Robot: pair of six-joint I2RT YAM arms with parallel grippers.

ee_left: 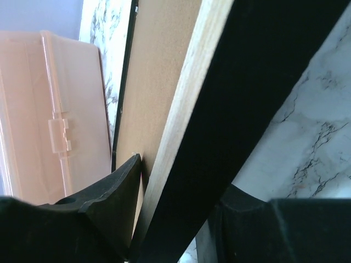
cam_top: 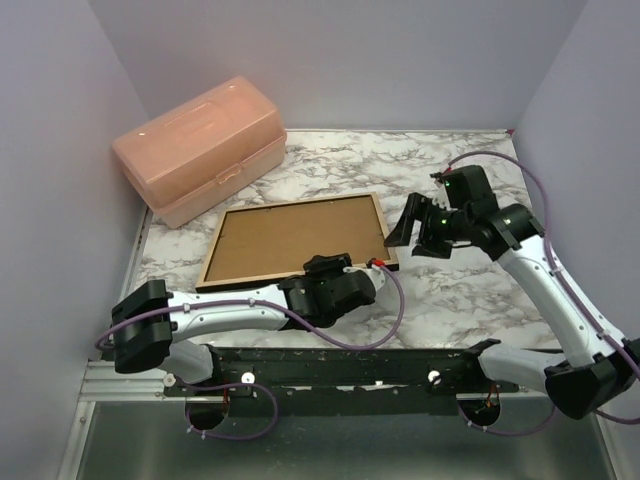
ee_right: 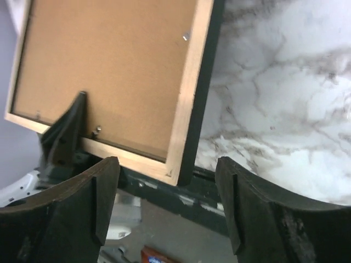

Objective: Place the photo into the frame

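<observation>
The frame (cam_top: pixel 212 250) lies back-up on the marble table, tan wood rim showing around a brown backing board (cam_top: pixel 290 240). My left gripper (cam_top: pixel 335 268) sits at the frame's near rail. In the left wrist view that rail (ee_left: pixel 208 126) runs between my fingers (ee_left: pixel 109 197), which touch it on both sides. My right gripper (cam_top: pixel 412 240) hovers just off the frame's right edge, open, nothing between its fingers. In the right wrist view the frame's corner (ee_right: pixel 189 93) lies beyond the open right gripper (ee_right: pixel 167 203). The photo is hidden.
A translucent pink plastic box (cam_top: pixel 200 150) stands at the back left, close to the frame's far-left corner. A black mounting rail (cam_top: pixel 330 365) runs along the table's near edge. Lilac walls close in the left, back and right sides.
</observation>
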